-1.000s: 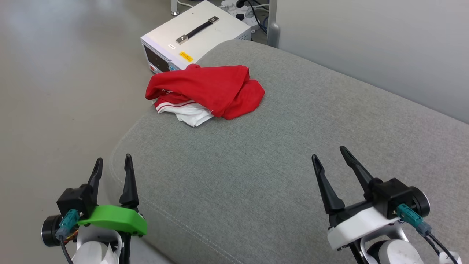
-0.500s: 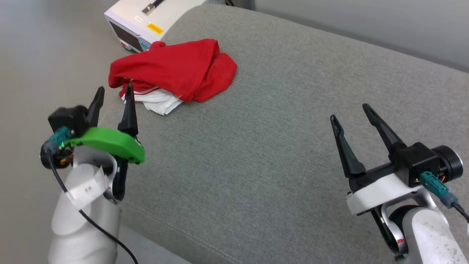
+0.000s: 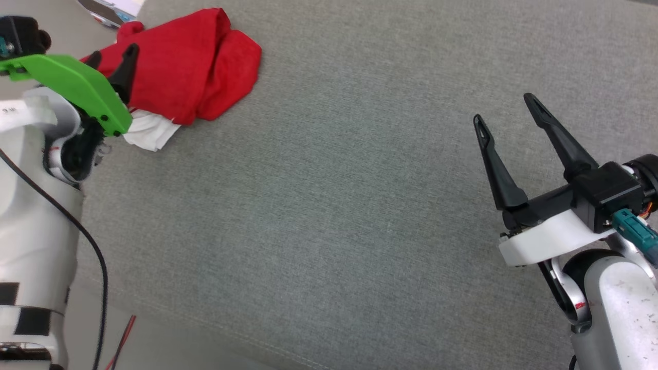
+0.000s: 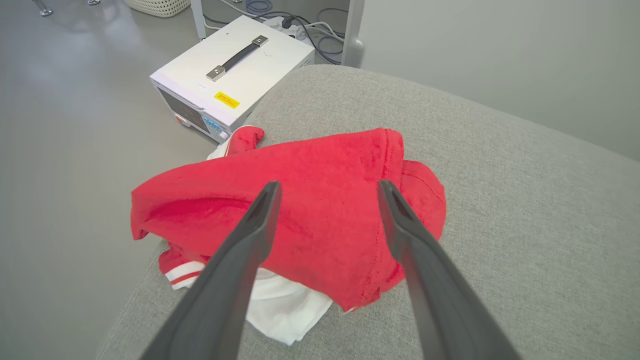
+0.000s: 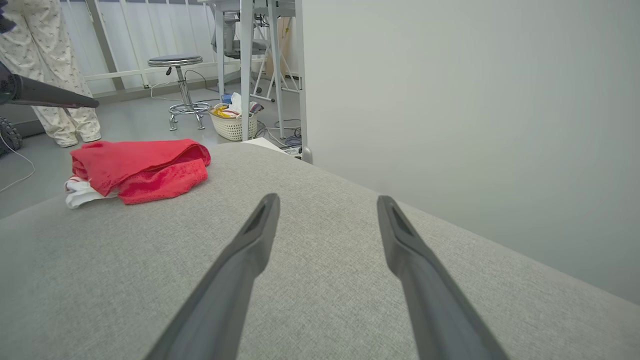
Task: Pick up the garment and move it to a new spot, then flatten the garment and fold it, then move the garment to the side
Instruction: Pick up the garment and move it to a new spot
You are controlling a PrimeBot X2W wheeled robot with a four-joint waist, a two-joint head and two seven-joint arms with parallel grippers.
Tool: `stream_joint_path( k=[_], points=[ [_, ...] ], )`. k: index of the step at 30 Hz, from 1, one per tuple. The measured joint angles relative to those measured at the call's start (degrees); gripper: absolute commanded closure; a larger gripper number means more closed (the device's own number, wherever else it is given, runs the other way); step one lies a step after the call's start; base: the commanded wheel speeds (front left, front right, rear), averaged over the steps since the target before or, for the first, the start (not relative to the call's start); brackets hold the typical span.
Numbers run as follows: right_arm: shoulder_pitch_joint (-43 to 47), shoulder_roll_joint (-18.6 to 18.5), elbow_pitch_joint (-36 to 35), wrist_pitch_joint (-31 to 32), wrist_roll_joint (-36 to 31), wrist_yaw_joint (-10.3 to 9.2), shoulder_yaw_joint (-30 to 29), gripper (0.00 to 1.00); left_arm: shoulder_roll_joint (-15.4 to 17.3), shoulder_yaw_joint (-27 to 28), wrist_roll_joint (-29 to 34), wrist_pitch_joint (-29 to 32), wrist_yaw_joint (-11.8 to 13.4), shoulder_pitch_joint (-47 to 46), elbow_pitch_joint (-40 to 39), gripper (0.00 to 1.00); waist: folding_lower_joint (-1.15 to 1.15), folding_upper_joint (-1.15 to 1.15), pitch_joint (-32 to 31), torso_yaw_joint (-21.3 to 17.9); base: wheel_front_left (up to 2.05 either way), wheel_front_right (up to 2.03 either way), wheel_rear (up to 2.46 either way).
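The garment lies crumpled near the far left corner of a grey cushion, red cloth on top and a white sleeve poking out at its near edge. My left gripper is open, and its fingertips stand over the near left side of the heap. In the left wrist view the garment shows between and beyond the open left gripper; I cannot tell whether they touch. My right gripper is open and empty over bare cushion at the right, far from the garment.
A white box with a black handle sits on the floor just beyond the cushion's far left corner. A pale wall runs along the cushion's far side. A person's legs, a stool and a basket stand farther off.
The head camera has tilted down, shifting the whole picture. My left arm has reached forward from the cushion's near corner to the garment. Both grippers stayed open.
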Motion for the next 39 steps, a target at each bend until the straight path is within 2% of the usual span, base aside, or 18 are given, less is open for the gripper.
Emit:
stream_joint_path(
  k=[2,6,13,17,23,24,25,33,39],
  points=[
    [-0.78,-0.46,-0.89,0.07,-0.02,0.00,0.16,0.00,2.60,-2.20,-0.30,2.70,0.00,-1.91,0.86,0.00,0.00,0.00,1.69,-1.00,0.00,0.00,0.00],
    [-1.93,-1.00,-2.93,0.73,-0.03,0.00,0.30,0.00,4.77,-4.11,-3.45,7.03,0.00,-5.00,3.66,0.00,0.00,0.00,4.91,-2.66,0.00,0.00,0.00],
    [-3.67,-1.83,-6.69,2.54,-0.46,0.00,0.33,0.00,5.17,-7.01,-8.37,12.37,0.00,-7.98,8.70,0.00,0.00,0.00,10.33,-4.57,0.00,0.00,0.00],
    [-4.40,-1.98,-8.45,3.39,-0.43,0.01,0.80,0.00,6.30,-9.94,-8.82,16.89,-0.03,-11.11,14.62,0.00,-0.01,0.00,13.70,-5.63,0.00,0.00,0.00],
    [-4.30,-1.92,-9.12,3.87,-0.16,0.00,-0.81,0.00,6.25,-11.04,-8.87,20.93,-0.01,-14.83,19.02,0.00,-0.01,0.01,14.74,-6.51,0.00,0.00,0.00],
    [-4.22,-1.92,-9.20,3.97,-0.16,0.00,-0.96,0.00,6.17,-10.90,-8.99,20.81,-0.01,-15.00,19.38,0.91,-0.01,0.01,14.70,-6.57,0.00,0.00,0.00],
    [-4.15,-1.90,-9.20,4.03,-0.12,0.00,-1.09,0.00,6.04,-10.65,-9.42,20.62,-0.01,-15.03,19.83,1.00,-0.01,0.01,14.55,-6.61,0.00,0.00,0.00],
    [-3.42,-0.53,-8.65,3.44,0.70,0.00,-0.74,0.00,5.58,-12.99,-8.37,15.57,0.03,-14.64,21.91,1.00,-0.01,0.00,11.84,-6.60,0.00,0.00,0.00],
    [-2.10,1.40,-5.77,1.91,1.82,0.00,-0.23,0.00,6.03,-14.72,-5.39,6.10,-0.01,-12.98,22.01,1.00,-0.01,0.00,7.92,-6.41,0.00,0.00,0.00]
  ],
)
